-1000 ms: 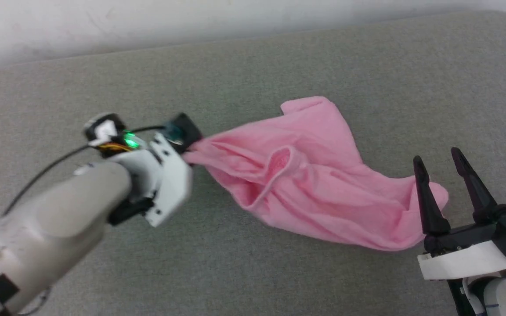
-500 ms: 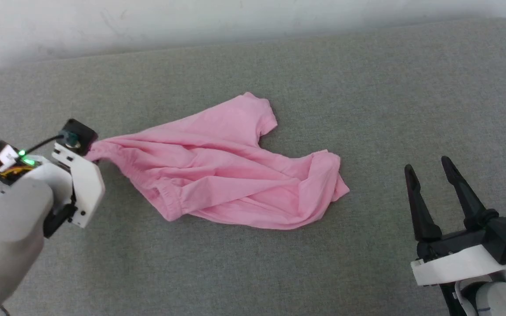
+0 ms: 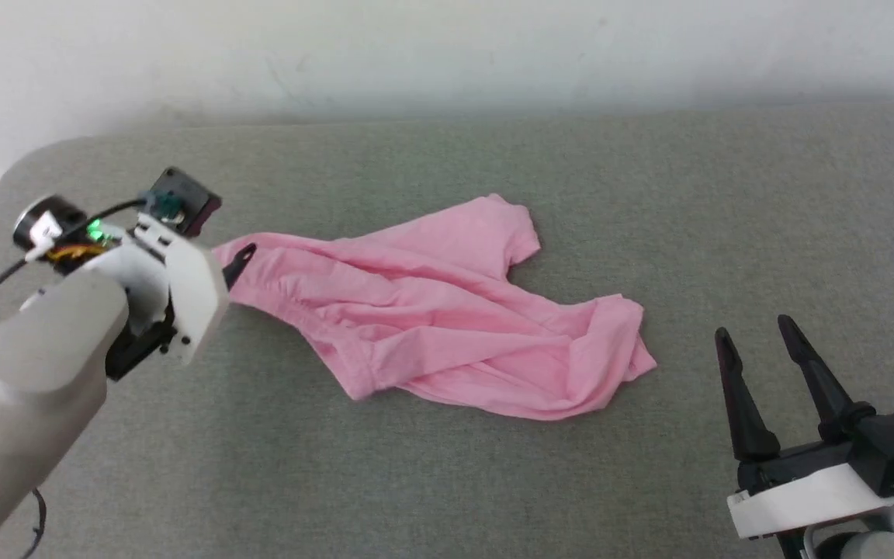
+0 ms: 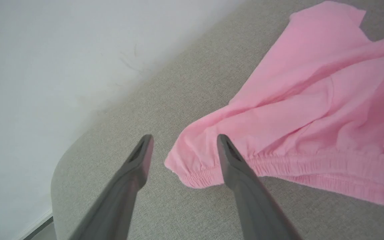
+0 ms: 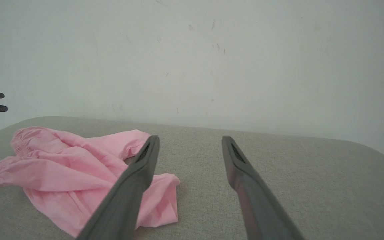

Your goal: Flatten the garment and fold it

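**Flattening stage: both grippers free, cloth bunched**

The garment (image 3: 447, 310) is lying rumpled across the middle of the counter (image 3: 447, 481), a little toward the left edge. Its gathered waistband (image 4: 278, 163) is facing the near left corner. The leg end is heaped in folds toward the right, and nothing is lying flat yet.

Doing this step well, as I judge it:
- The elastic band is offering the firmest bite, so it is worth pinching there through both layers, near a band corner.
- The right arm should be taking the bunched leg hem, so the two pulls are opposing each other along the counter.
- The cloth should be kept low and drawn out slowly. Thin fabric like this is likely to slide or fold back on itself.

Pose:
- The left gripper (image 4: 183, 138) is hovering just beside the waistband corner, over the left part of the counter. Its pale forearm is reaching in from the near left corner, and its fingers are pointing along the cloth. Its jaws are standing spread and gripping nothing, with the band corner lying beneath the gap.
- The right gripper (image 3: 753, 328) is waiting by the near right corner with its fingers aimed at the far edge. Its jaws are spread wide and empty, and it is well apart from the garment's right end.
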